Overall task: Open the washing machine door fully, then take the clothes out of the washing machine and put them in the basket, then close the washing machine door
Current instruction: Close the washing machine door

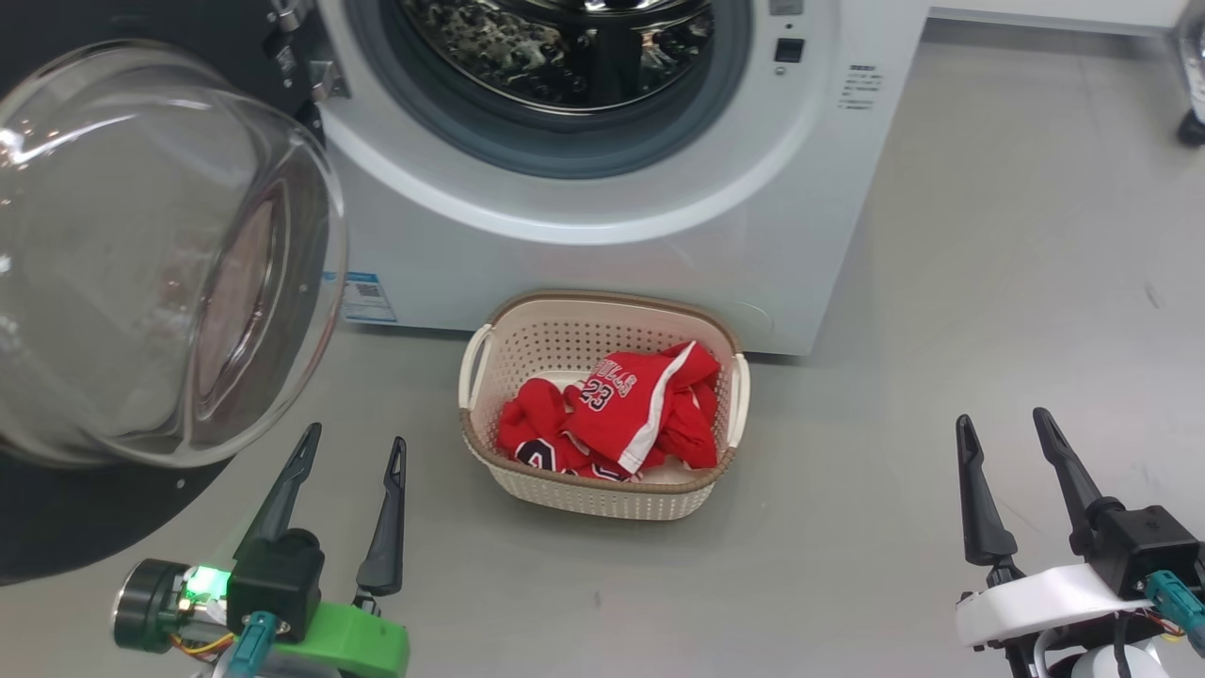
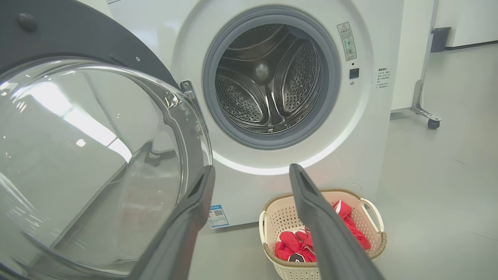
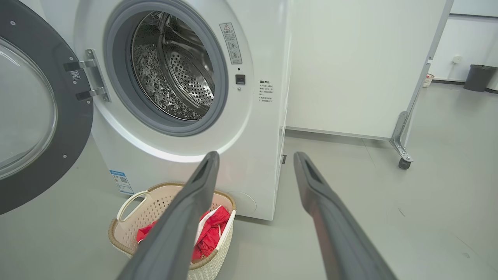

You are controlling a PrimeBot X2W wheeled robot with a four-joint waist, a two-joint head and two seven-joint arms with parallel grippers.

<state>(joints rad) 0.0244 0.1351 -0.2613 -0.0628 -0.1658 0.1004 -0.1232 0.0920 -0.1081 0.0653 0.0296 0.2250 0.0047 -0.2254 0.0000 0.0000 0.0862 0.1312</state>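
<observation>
Left hand (image 1: 356, 435): open, both dark fingers spread, nothing between them. I hold it high over the floor (image 1: 941, 330), just beside the lower edge of the washing machine door (image 1: 141, 264) and not touching it.

Right hand (image 1: 1002, 418): open as well, fingers apart and empty. It sits over bare floor, well apart from the basket (image 1: 602, 499), on the basket's right.

Washing machine door: swung wide on its hinge at the left of the washing machine (image 1: 659, 245). The clear glass bowl bulges toward me, with the black rim behind it.

Washing machine: a white front-loader standing on the floor. Its round mouth is uncovered and ringed by a grey seal. The drum (image 1: 565, 47) shows perforated steel wall and ribs in my left wrist view. A small blue label sticker (image 1: 362, 297) is at the lower left of the front panel.

Basket: cream, perforated, with a brown rim. It is upright on the floor just in front of the machine's foot, below the mouth.

Clothes (image 1: 621, 405): red jersey fabric with white trim and the number 23, crumpled inside the basket
</observation>
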